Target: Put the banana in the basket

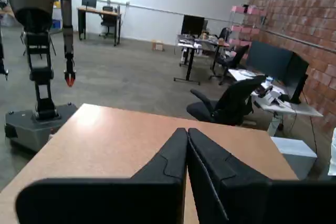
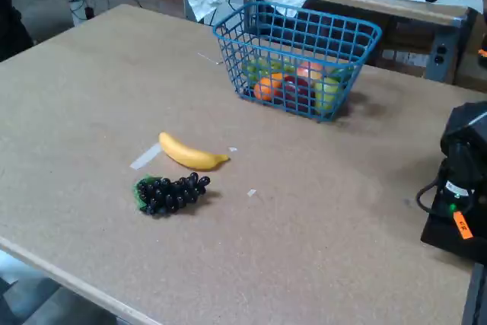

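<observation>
We see gripper in wrist view: black fingers pressed together at tips, nothing between them, above bare table. Fixed view: banana flat on table, just above grape bunch, small gap between. Basket upright, well apart toward far edge, other fruit inside. Arm base at right edge

In the fixed view the banana lies on the table, just behind the grape bunch. The basket, holding fruit, stands farther back to the right.
</observation>
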Controlling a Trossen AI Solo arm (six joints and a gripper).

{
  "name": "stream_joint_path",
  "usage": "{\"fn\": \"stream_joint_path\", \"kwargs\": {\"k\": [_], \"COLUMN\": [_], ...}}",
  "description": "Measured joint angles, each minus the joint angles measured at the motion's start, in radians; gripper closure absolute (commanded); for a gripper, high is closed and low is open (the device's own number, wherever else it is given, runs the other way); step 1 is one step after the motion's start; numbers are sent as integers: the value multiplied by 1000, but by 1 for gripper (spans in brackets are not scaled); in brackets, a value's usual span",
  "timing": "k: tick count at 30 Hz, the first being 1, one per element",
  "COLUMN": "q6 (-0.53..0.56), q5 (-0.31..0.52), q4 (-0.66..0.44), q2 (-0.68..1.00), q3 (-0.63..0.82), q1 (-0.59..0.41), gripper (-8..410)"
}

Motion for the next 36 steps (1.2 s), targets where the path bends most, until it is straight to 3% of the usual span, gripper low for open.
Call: {"fn": "stream_joint_path", "kwargs": {"k": [13, 22, 36], "q6": [-211, -238, -142], "q5": [-22, -25, -26], "q4": [-95, -345, -431], "q2": [459, 747, 927], "q3": [474, 804, 846], "q1": [2, 2, 23], "gripper": [402, 402, 402]}}
